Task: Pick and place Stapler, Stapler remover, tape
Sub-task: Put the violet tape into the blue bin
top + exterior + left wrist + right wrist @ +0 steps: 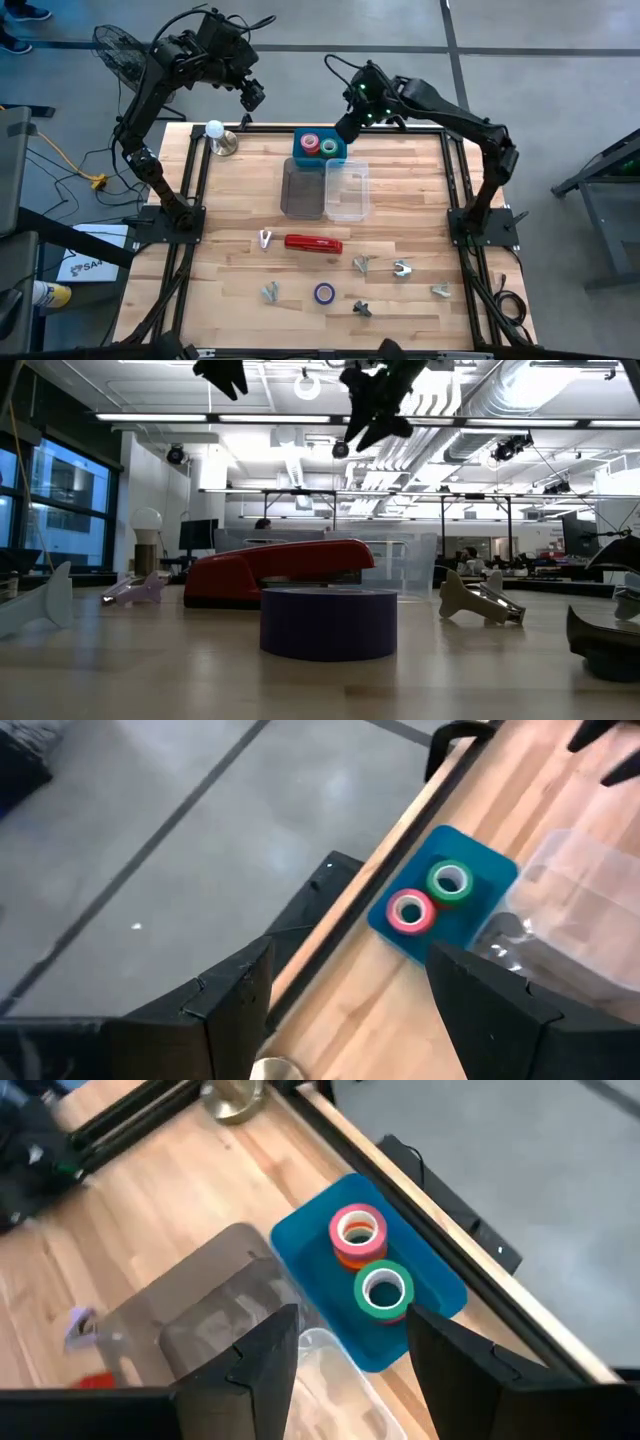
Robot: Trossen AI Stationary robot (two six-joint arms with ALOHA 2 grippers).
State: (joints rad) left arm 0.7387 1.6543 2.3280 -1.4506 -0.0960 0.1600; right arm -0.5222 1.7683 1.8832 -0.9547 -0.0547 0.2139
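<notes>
My table [400,200] is pale wood in narrow planks with a smooth, slightly satiny finish, and my fingers [255,1370] are matt black plastic with flat, hard faces. The stapler [313,243] looks like glossy red plastic, the blue tray [420,1280] is smooth, evenly coloured plastic, and beside it one bin [347,190] is clear plastic while the other bin [302,190] is smoky, translucent plastic, both with a sheen. The purple tape [328,622] has a dull, smooth side, the pink tape [357,1232] and green tape [383,1291] show pale cores that look like card, and the small staple removers [400,268] have plastic grips and metal jaws.
</notes>
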